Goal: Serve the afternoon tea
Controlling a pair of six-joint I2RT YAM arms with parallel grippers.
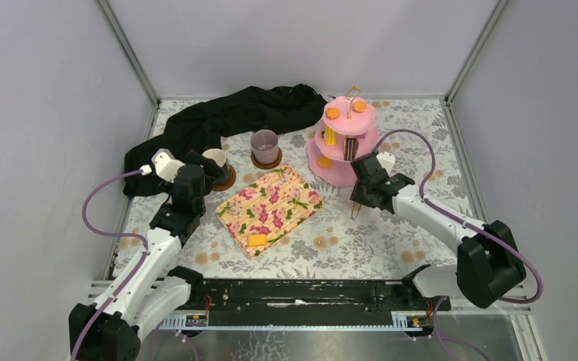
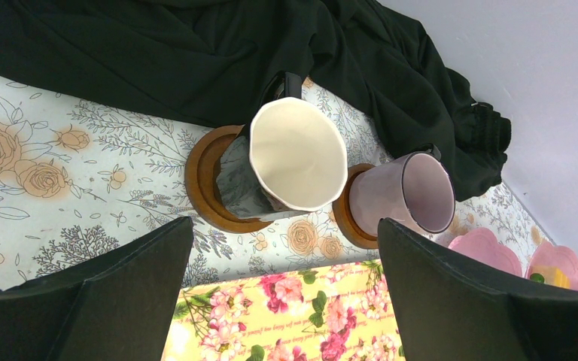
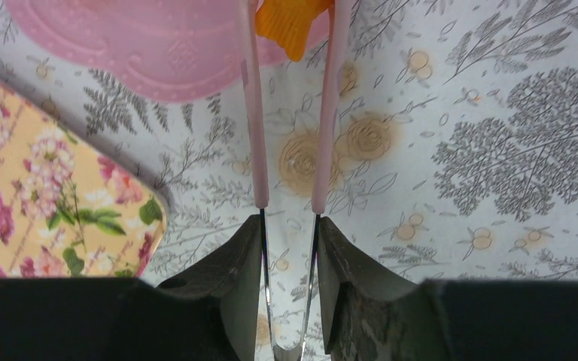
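Note:
A cream-lined dark mug (image 1: 214,159) (image 2: 297,154) and a mauve-grey mug (image 1: 264,144) (image 2: 410,194) each stand on a wooden coaster. My left gripper (image 1: 199,179) (image 2: 286,301) is open and empty just in front of the dark mug. My right gripper (image 1: 361,188) (image 3: 290,256) is shut on pink-tipped metal tongs (image 3: 254,135). An orange cake (image 3: 290,19) sits between the tong tips at the edge of the pink tiered stand (image 1: 340,171) (image 3: 158,45). Orange (image 1: 333,113), yellow (image 1: 330,136) and brown (image 1: 350,148) cakes sit on the stand. An orange biscuit (image 1: 257,241) lies on the floral napkin (image 1: 271,203).
A black cloth (image 1: 218,120) (image 2: 158,53) lies bunched at the back left, behind the mugs. Grey walls close the table on three sides. The floral napkin also shows in the left wrist view (image 2: 293,316) and the right wrist view (image 3: 53,195).

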